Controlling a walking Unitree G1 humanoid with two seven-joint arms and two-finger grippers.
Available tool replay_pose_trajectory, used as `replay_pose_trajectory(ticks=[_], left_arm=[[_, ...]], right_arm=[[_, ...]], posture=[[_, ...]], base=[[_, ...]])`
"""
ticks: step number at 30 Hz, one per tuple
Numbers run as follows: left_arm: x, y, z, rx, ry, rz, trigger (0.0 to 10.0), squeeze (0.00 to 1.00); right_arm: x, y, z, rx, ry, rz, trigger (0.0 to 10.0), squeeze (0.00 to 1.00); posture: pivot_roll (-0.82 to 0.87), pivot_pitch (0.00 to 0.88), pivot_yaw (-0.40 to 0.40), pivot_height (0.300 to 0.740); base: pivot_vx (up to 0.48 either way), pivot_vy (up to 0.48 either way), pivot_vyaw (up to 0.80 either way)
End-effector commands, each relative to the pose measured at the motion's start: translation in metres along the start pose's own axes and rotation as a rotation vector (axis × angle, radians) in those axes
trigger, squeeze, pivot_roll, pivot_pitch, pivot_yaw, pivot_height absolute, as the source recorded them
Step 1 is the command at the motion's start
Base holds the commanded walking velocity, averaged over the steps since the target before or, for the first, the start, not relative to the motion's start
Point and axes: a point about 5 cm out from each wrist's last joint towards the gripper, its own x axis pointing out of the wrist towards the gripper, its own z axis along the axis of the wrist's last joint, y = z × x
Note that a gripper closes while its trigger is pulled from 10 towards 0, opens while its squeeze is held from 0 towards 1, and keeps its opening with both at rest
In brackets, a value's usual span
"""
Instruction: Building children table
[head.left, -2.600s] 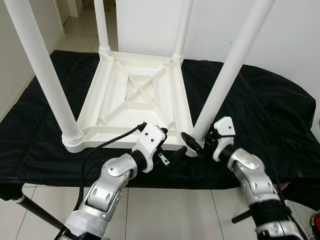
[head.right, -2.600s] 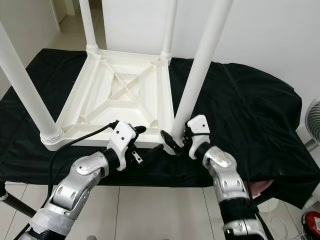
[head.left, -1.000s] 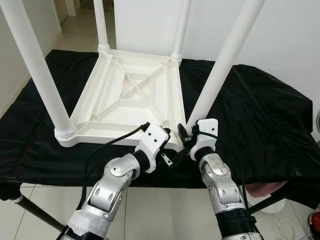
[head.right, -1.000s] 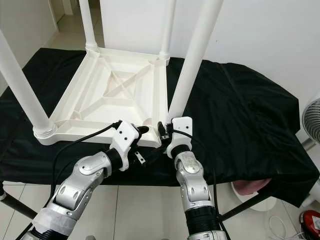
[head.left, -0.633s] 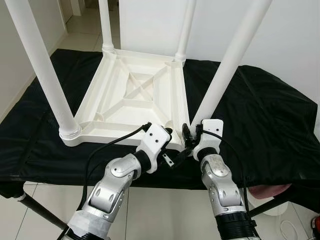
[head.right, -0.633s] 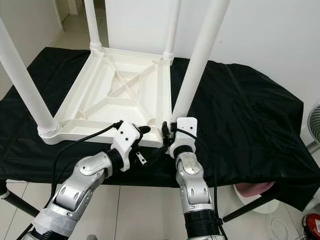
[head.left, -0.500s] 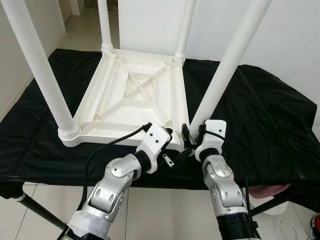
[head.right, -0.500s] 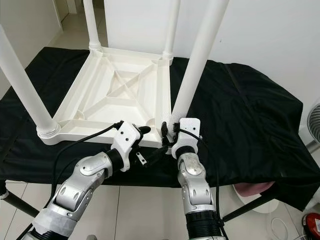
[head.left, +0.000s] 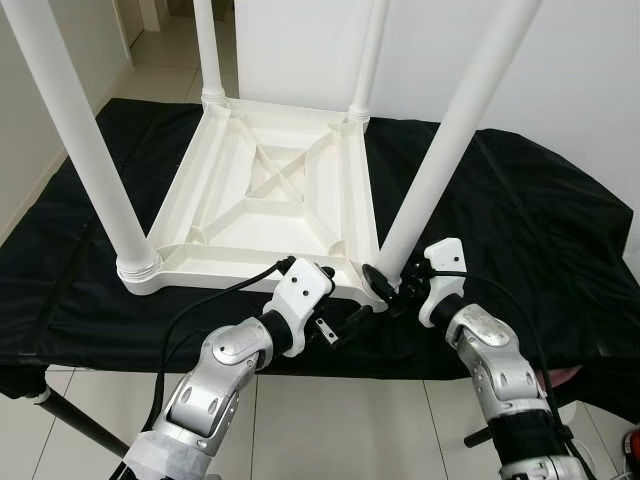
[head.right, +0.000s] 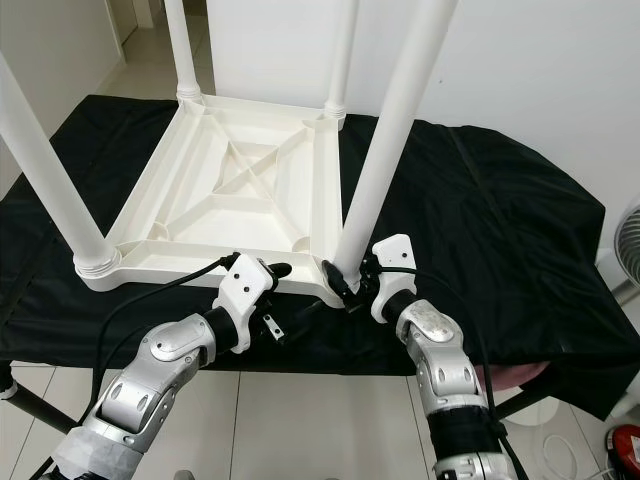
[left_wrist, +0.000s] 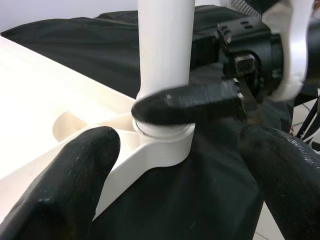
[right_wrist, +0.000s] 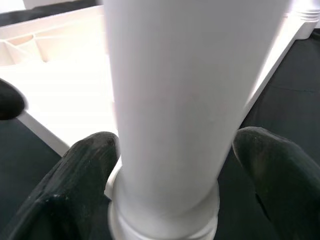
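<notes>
Black cloth (head.left: 520, 220) over a stand, tiled floor (head.left: 330, 420) beneath.

Stand: I see a table under a black cloth (head.left: 520, 220) — the cloth hangs over the edges.
On top: a white children table (head.left: 270, 200) lies upside down on the cloth — its four legs stick up.

White walls (head.left: 600, 90), pale glossy floor tiles (head.left: 330, 430), black cloth-covered work surface (head.left: 540, 230).
</notes>
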Motion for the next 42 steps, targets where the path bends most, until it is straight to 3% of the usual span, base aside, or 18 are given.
replay_pose_trajectory(ticks=[1, 4, 5, 6, 7, 8, 9, 10, 11, 22, 23, 27, 31, 39, 41, 42], left_arm=[[-0.001, -0.001, -0.001, 0.008, 0.013, -0.005, 10.0, 0.00], [-0.001, 0.002, 0.000, 0.012, 0.015, 0.004, 10.0, 0.00], [-0.001, 0.003, 0.000, 0.014, 0.015, 0.009, 10.0, 0.00], [-0.001, 0.003, 0.000, 0.014, 0.015, 0.009, 10.0, 0.00], [0.000, 0.004, 0.001, 0.014, 0.012, 0.018, 10.0, 0.00], [0.000, 0.004, 0.001, 0.014, 0.012, 0.018, 10.0, 0.00], [0.000, 0.004, 0.001, 0.016, 0.011, 0.026, 10.0, 0.00], [0.000, 0.004, 0.001, 0.016, 0.011, 0.026, 10.0, 0.00], [0.000, 0.005, 0.001, 0.019, 0.011, 0.032, 10.0, 0.00], [-0.001, 0.006, 0.000, 0.026, 0.023, 0.046, 10.0, 0.00], [-0.001, 0.005, 0.000, 0.024, 0.021, 0.046, 10.0, 0.00], [0.000, 0.005, 0.000, 0.025, 0.020, 0.044, 10.0, 0.00], [0.000, 0.006, 0.001, 0.029, 0.020, 0.042, 10.0, 0.00], [0.000, 0.006, 0.000, 0.042, 0.017, 0.033, 10.0, 0.00], [0.000, 0.006, 0.001, 0.038, 0.013, 0.032, 10.0, 0.00], [0.000, 0.006, 0.001, 0.038, 0.013, 0.032, 10.0, 0.00]], right_arm=[[0.003, -0.003, -0.002, -0.024, 0.011, 0.046, 10.0, 0.00], [0.010, -0.006, -0.001, -0.041, 0.020, 0.116, 10.0, 0.00], [0.014, -0.007, -0.001, -0.041, 0.024, 0.132, 8.6, 0.00], [0.014, -0.007, -0.001, -0.041, 0.024, 0.132, 8.6, 0.00], [0.017, -0.007, -0.002, -0.029, 0.026, 0.156, 4.5, 0.00], [0.017, -0.007, -0.002, -0.029, 0.026, 0.156, 4.5, 0.00], [0.020, -0.007, -0.003, -0.017, 0.030, 0.170, 2.9, 0.00], [0.020, -0.007, -0.003, -0.017, 0.030, 0.170, 2.9, 0.00], [0.023, -0.006, -0.005, -0.015, 0.039, 0.193, 0.0, 0.00], [0.020, -0.010, -0.018, 0.006, 0.058, 0.236, 0.0, 0.00], [0.018, -0.013, -0.020, 0.013, 0.055, 0.197, 10.0, 0.00], [0.018, -0.014, -0.020, 0.036, 0.048, 0.166, 10.0, 0.00], [0.019, -0.016, -0.022, -0.008, 0.067, 0.030, 10.0, 0.00], [0.021, -0.002, -0.017, 0.022, 0.042, -0.076, 10.0, 0.00], [0.023, 0.009, -0.015, 0.068, 0.028, -0.199, 10.0, 0.00], [0.023, 0.009, -0.015, 0.068, 0.028, -0.199, 10.0, 0.00]], posture=[[-0.06, 0.000, -0.049, 0.740], [-0.05, 0.000, -0.050, 0.740], [-0.05, 0.000, -0.051, 0.740], [-0.05, 0.000, -0.051, 0.740], [-0.04, 0.000, -0.056, 0.740], [-0.04, 0.000, -0.056, 0.740], [-0.04, 0.000, -0.061, 0.740], [-0.04, 0.000, -0.061, 0.740], [-0.04, 0.000, -0.061, 0.740], [-0.03, 0.000, -0.063, 0.740], [-0.03, 0.000, -0.062, 0.740], [-0.03, 0.000, -0.060, 0.740], [-0.04, 0.000, -0.054, 0.740], [-0.05, 0.000, -0.050, 0.740], [-0.05, 0.000, -0.050, 0.740], [-0.05, 0.000, -0.050, 0.740]], base=[[0.000, 0.000, 0.00], [0.000, 0.000, 0.00], [0.000, 0.000, 0.00], [0.000, 0.000, 0.00], [0.000, 0.000, 0.00], [0.000, 0.000, 0.00], [0.000, 0.000, 0.00], [0.000, 0.000, 0.00], [0.000, 0.000, 0.00], [0.000, 0.000, 0.00], [0.000, 0.000, 0.00], [0.000, 0.000, 0.00], [0.000, 0.000, 0.00], [0.000, 0.000, 0.00], [0.000, 0.000, 0.00], [0.000, 0.000, 0.00]])
